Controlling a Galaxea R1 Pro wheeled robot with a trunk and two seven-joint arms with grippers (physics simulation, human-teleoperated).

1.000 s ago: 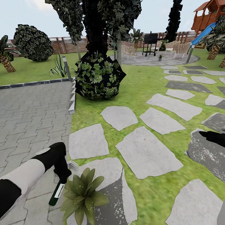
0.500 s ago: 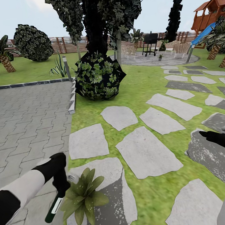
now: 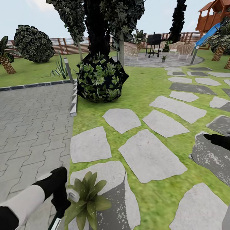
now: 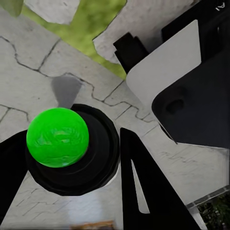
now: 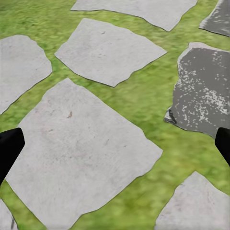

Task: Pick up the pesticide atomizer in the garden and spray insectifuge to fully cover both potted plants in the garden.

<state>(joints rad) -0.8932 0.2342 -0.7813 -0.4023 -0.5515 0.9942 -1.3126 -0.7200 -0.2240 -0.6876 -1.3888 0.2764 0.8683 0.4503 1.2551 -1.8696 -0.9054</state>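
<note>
Green lawn (image 3: 150, 76) with pale grey stepping stones (image 3: 149, 158) of irregular shape; I count about twenty in the head view, some darker and speckled. Grey block paving (image 3: 31, 122) lies to my left, edged by a kerb.

Two potted plants (image 3: 86, 200) in sight: a small one far off on the patio by the grill, and a low rosette of broad pointed light-green leaves, sitting on the nearest stone, no pot visible.

One spray bottle (image 3: 53, 227), slim, dark green, white label, black top with a bright-green dome. It hangs tilted at the lower left of the head view, head end clear of the rosette's leaves. My left pincer (image 3: 62, 203) is clamped on the bottle just below the head. In the left wrist view two black fingers (image 4: 143, 191) flank a round black part topped by a glossy bright-green dome (image 4: 57, 136), over cracked grey paving.

Right pincer (image 5: 115, 143): two black fingertips at opposite edges of the right wrist view, spread wide, nothing between them, over grass and stones. In the head view that arm (image 3: 224, 141) sits at the right edge.

Farther off: two round dark leafy bushes (image 3: 101, 77), one grey post (image 3: 68, 70), two scaly-trunked palms (image 3: 2, 55), a brown slatted fence (image 3: 67, 46), one black grill (image 3: 153, 44), a red-roofed play structure (image 3: 214, 15).
</note>
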